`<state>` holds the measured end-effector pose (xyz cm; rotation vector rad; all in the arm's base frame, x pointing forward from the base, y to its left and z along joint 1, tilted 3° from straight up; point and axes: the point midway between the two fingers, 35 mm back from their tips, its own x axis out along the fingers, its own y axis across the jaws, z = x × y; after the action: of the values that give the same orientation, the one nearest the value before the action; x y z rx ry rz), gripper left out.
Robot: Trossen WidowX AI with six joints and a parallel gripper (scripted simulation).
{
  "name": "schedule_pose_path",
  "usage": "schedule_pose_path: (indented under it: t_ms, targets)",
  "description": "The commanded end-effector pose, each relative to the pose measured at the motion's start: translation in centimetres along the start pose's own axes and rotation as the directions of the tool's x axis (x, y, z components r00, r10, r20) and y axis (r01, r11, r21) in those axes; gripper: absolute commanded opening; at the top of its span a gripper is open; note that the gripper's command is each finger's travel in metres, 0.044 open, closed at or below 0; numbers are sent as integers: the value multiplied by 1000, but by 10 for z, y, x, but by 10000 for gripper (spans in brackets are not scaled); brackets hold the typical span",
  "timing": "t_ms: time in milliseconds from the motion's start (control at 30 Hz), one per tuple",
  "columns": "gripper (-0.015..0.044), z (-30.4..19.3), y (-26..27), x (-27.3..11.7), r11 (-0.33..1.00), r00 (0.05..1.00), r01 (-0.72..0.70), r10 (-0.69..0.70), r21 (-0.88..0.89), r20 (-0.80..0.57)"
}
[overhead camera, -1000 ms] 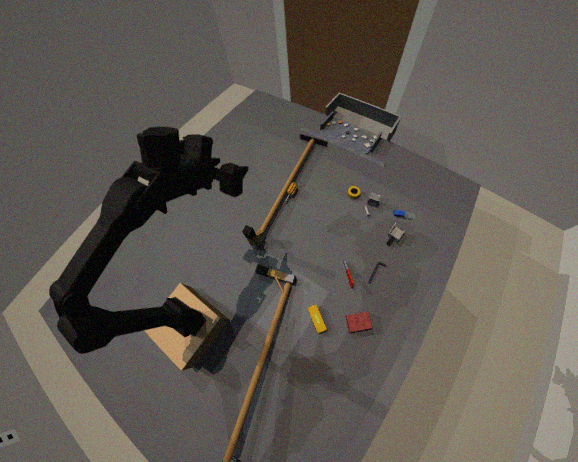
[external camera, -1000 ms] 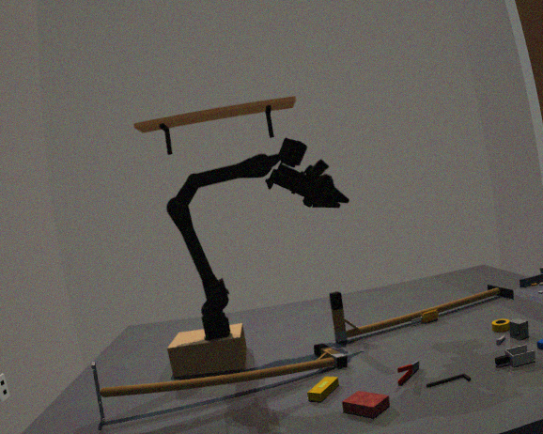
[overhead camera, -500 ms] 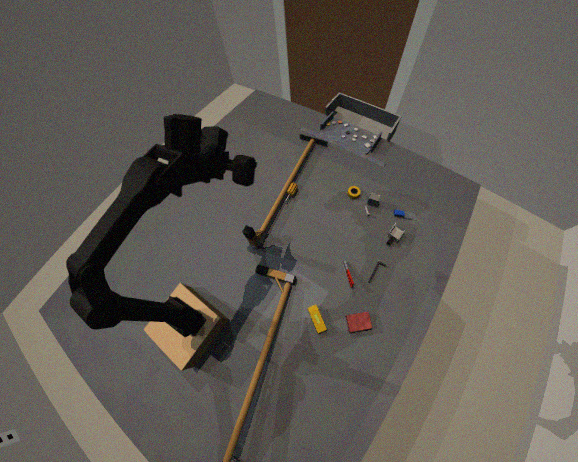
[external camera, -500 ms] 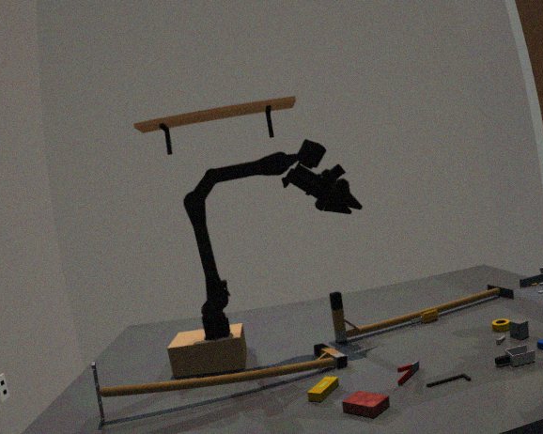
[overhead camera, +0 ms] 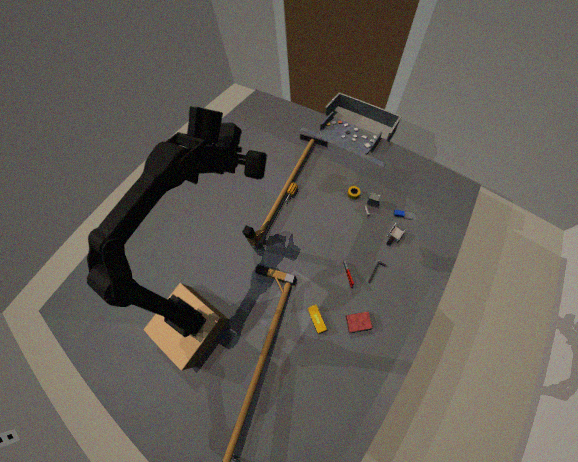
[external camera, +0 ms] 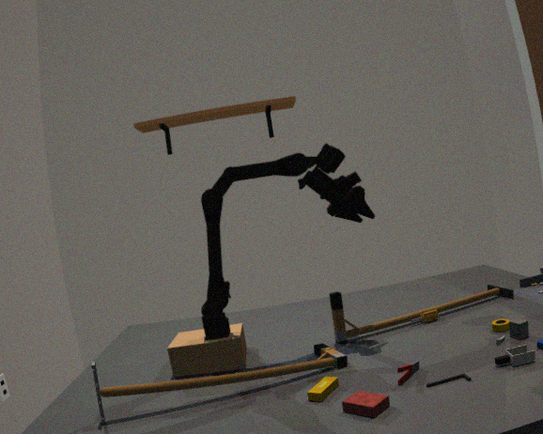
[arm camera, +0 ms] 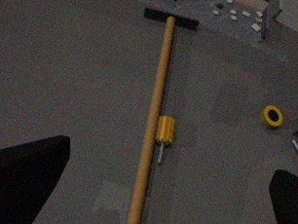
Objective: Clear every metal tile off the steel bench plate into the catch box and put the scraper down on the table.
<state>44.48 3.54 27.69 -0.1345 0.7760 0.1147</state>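
Observation:
The long scraper (overhead camera: 299, 165) (external camera: 466, 302) (arm camera: 161, 73) lies on the table, its dark blade (overhead camera: 307, 135) (external camera: 500, 291) (arm camera: 156, 16) beside the near end of the steel plate. Its near end has an upright grip with a black cap (overhead camera: 249, 233) (external camera: 336, 301). Several small tiles, mostly pale (overhead camera: 356, 129) (arm camera: 234, 18), lie scattered on the plate (overhead camera: 348, 144). The catch box (overhead camera: 363, 106) stands beyond it. My gripper (external camera: 366, 218) (arm camera: 172, 158) is open and empty, high above the table and tilted downward. In the wrist view the handle runs between the fingers, far below. Tiles inside the box cannot be made out.
An orange screwdriver (overhead camera: 292, 189) (arm camera: 166, 130) lies close beside the scraper handle. A second long-handled tool (overhead camera: 261, 365) (external camera: 217, 377) lies in front of the arm's base. Yellow tape (overhead camera: 354, 192) (arm camera: 271, 117), a red block (overhead camera: 359, 322) and a yellow block (overhead camera: 317, 319) lie to the right.

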Motion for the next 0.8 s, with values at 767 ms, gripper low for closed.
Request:
schedule_pose_path:
  t_ms: [767]
  targets:
    - [440, -9, 7, 82, 997, 981, -69, 63, -29, -185]
